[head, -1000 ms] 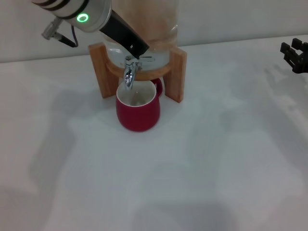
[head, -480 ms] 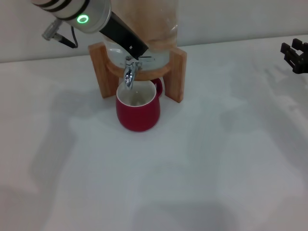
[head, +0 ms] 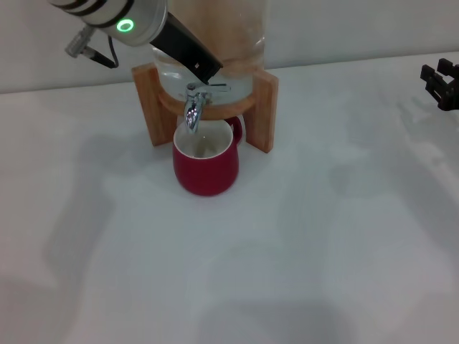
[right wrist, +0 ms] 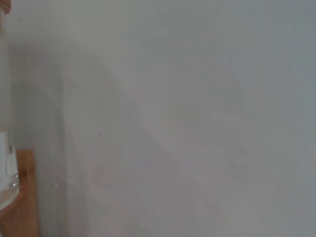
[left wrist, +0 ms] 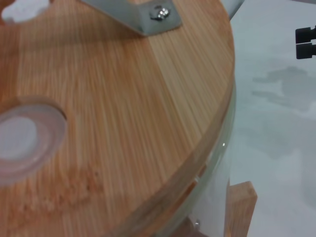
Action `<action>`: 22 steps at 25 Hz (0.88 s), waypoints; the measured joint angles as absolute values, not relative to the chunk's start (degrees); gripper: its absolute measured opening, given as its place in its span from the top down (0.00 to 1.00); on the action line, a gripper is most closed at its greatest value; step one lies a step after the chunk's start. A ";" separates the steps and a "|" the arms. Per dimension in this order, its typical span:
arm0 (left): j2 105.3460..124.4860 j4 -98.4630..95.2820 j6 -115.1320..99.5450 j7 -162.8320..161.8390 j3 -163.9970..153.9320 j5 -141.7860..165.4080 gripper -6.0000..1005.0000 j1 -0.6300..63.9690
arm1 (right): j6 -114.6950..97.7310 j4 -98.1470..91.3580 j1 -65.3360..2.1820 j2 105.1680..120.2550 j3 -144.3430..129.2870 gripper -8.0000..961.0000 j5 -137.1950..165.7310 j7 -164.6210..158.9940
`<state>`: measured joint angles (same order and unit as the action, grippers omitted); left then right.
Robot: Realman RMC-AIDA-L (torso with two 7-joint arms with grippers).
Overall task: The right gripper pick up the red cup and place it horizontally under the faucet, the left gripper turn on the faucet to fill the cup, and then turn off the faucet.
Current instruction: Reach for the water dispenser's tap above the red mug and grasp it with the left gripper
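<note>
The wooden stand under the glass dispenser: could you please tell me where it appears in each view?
Head view: wooden stand at upper centre, behind the red cup.
Left wrist view: one post at the bottom edge, below the wooden lid.
Right wrist view: a post at the lower left corner.
Shared landmark: the white table.

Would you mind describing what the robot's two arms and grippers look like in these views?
The left gripper is a long, slim black finger on a silver-white cylindrical arm with black bands, a glowing green ring light and a thin black cable ending in a small metal plug. The right gripper shows only as blocky black jointed fingers at the right edge of the head and left wrist views.
</note>
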<state>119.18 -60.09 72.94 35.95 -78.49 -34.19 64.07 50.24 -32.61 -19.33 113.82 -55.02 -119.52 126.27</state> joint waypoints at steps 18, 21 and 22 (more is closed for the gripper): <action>119.24 -59.93 71.52 37.46 -78.53 -36.77 0.95 64.07 | 49.65 -32.61 -19.35 113.82 -55.02 0.68 -119.62 126.30; 119.26 -59.94 71.71 37.87 -78.99 -37.54 0.95 64.08 | 49.65 -32.61 -19.33 113.82 -55.02 0.68 -119.62 126.30; 119.27 -59.94 71.76 37.88 -79.15 -37.63 0.95 64.07 | 49.65 -32.61 -19.33 113.82 -55.02 0.68 -119.62 126.30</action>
